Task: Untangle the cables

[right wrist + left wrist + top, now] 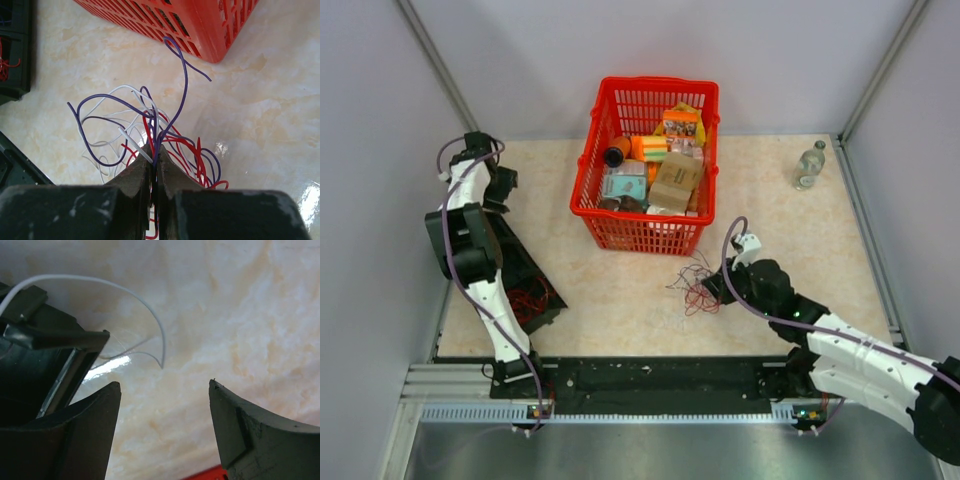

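Note:
The cables (688, 283) hang as a small loose tangle of red, purple and white wires above the table in front of the red basket. In the right wrist view the cables (172, 107) fan out from my right gripper (156, 152), which is shut on several purple, white and red strands. From above, the right gripper (706, 292) sits at the tangle's right edge. My left gripper (500, 188) is far off at the back left. It stands open (165, 385) over bare table with nothing between its fingers. A single white wire (155, 322) curves just beyond it.
A red basket (592, 165) full of boxes and packets stands at the table's middle back. Beside the left arm lies a black tray (542, 272) holding some red wires. A clear bottle (808, 165) stands at the back right. Grey walls close in both sides.

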